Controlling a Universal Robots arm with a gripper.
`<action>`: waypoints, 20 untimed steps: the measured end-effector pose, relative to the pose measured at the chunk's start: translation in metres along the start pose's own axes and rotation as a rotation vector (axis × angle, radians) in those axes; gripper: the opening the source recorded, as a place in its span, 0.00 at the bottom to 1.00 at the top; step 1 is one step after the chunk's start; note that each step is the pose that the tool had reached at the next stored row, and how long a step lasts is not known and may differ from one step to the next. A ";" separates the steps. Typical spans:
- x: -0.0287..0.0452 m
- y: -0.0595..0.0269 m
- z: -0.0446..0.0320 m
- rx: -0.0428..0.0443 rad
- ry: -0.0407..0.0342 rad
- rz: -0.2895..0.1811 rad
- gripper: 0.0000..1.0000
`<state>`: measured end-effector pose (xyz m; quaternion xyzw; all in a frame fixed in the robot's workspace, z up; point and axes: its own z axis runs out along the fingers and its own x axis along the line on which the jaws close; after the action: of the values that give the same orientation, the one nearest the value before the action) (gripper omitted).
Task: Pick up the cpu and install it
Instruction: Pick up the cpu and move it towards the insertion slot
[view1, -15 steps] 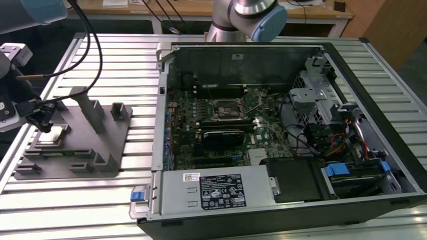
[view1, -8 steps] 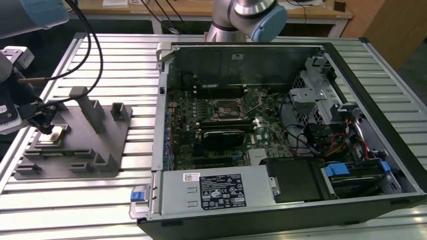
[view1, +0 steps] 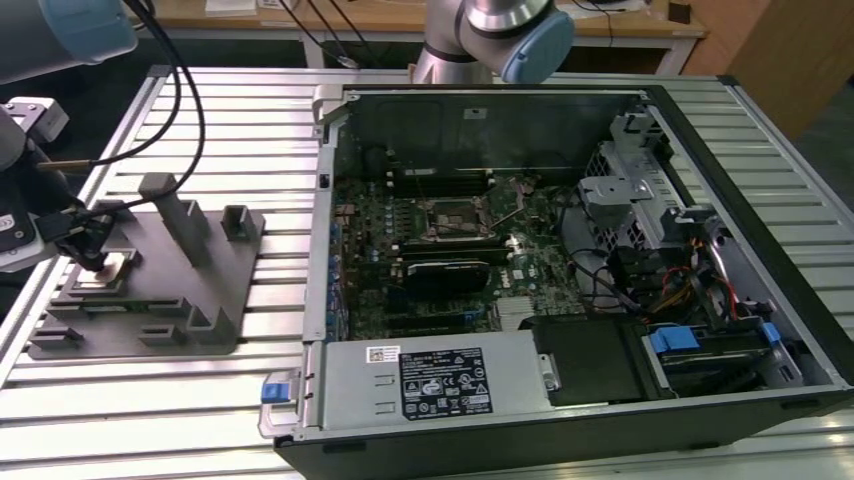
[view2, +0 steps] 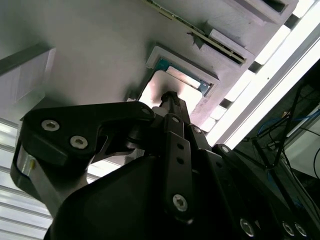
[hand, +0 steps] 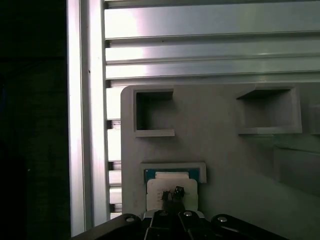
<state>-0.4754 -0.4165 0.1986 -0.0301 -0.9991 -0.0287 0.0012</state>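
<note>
Clenched to a narrow point, the fingers have their tips side by side on or just above the silver top of the cpu. They close on nothing, and I cannot tell whether they touch the metal. The cpu lies flat in a shallow raised-rim pocket of the grey fixture tray, and its blue-green edge shows along one side in both wrist views. Raised, walled holders stand up from the tray near that pocket, and upright posts stand on it nearby. The tray rests on the slatted aluminium counter at the exterior view's left, just beside an open computer case. Inside the case lie a green motherboard with a square processor socket near its middle, a silver power supply along the near wall, a black drive bay and bundled cables. The cpu is well apart from that socket.
</note>
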 end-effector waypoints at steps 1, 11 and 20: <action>0.0000 0.0000 0.0008 0.0000 0.0001 0.000 0.11; 0.0001 0.0000 0.0012 0.0001 0.0001 0.000 0.17; 0.0000 0.0000 0.0013 0.0001 0.0001 0.000 0.53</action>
<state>-0.4754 -0.4164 0.1973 -0.0301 -0.9991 -0.0287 0.0012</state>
